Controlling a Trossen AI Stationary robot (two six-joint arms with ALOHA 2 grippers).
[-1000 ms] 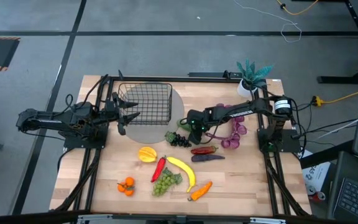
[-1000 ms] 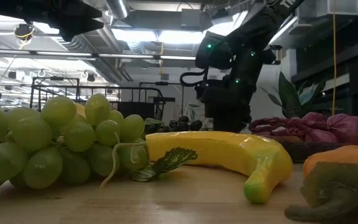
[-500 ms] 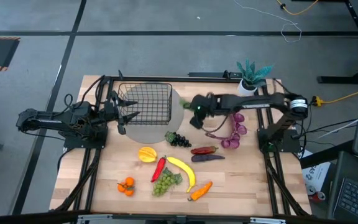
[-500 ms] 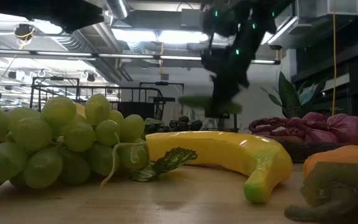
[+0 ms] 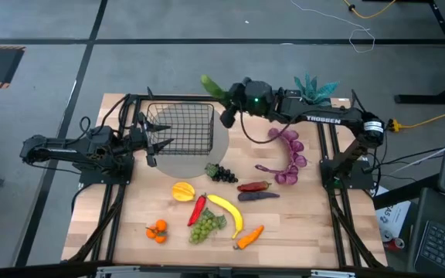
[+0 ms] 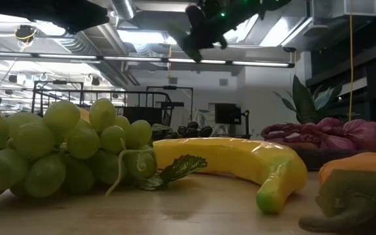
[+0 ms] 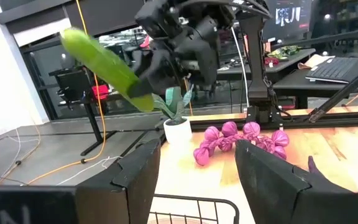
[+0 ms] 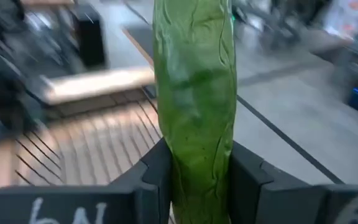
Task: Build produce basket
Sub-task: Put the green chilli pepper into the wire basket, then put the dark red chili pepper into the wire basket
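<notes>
Both robot arms are dark, nearly black, built from chunky blocks and tubes. The right arm (image 5: 323, 117) has white letters on its side and a small green light. Black cables run along the left arm (image 5: 68, 149).

Green grapes (image 6: 51, 153) cut off at the low view's left edge; carrot (image 6: 354, 196) cut off at its right and bottom edges. Basket (image 6: 142, 108) there mostly screened by the grapes. Right gripper (image 6: 198, 26) blurred and clipped by the top edge in the same view. Cucumber (image 8: 194, 99) filling the right wrist view, both ends beyond the picture's edges, background smeared. Basket rim (image 7: 194, 208) barely entering the left wrist view, the rest cut off. Oranges (image 5: 156, 230) too small overhead to count with certainty.
</notes>
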